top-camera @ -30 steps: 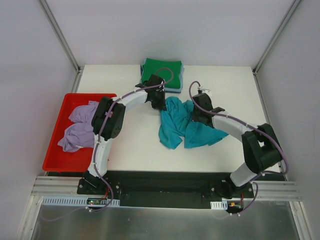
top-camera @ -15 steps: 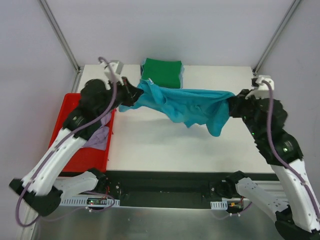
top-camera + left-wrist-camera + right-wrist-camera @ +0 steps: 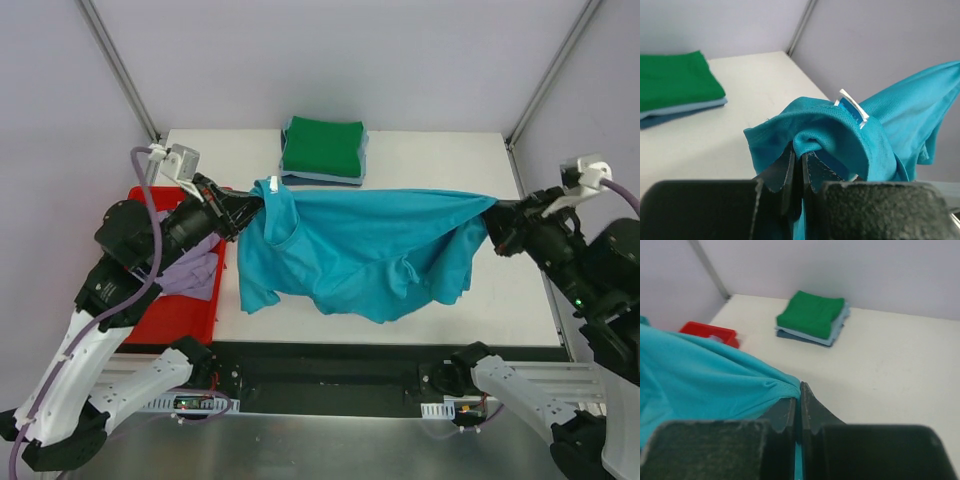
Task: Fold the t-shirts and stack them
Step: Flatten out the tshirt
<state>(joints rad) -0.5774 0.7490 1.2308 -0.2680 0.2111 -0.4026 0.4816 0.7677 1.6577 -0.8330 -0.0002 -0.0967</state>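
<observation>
- The teal shirt [image 3: 350, 250] hangs spread in the air above the table [image 3: 440, 160]. It is stretched from 9 o'clock to 3 o'clock between the two arms, and its loose lower edge droops toward 6 o'clock.
- The left gripper [image 3: 243, 205] is clenched on the shirt's 9 o'clock end, close to the collar. Its wrist view shows cloth pinched between almost-closed fingers, with a white and blue tag [image 3: 852, 107] just past them.
- The right gripper [image 3: 497, 222] is clenched on the 3 o'clock end. Its wrist view shows a fold of the cloth caught between the fingers.
- A folded stack lies at 12 o'clock on the table, well apart from the hanging shirt. The green shirt [image 3: 322, 147] is on top, the light blue shirt [image 3: 840, 322] is under it, and the dark blue shirt [image 3: 799, 338] is at the bottom.
- A red tray [image 3: 140, 322] sits at 9 o'clock by the table's edge. It holds the crumpled lavender shirt [image 3: 195, 272], which the left arm partly hides.
</observation>
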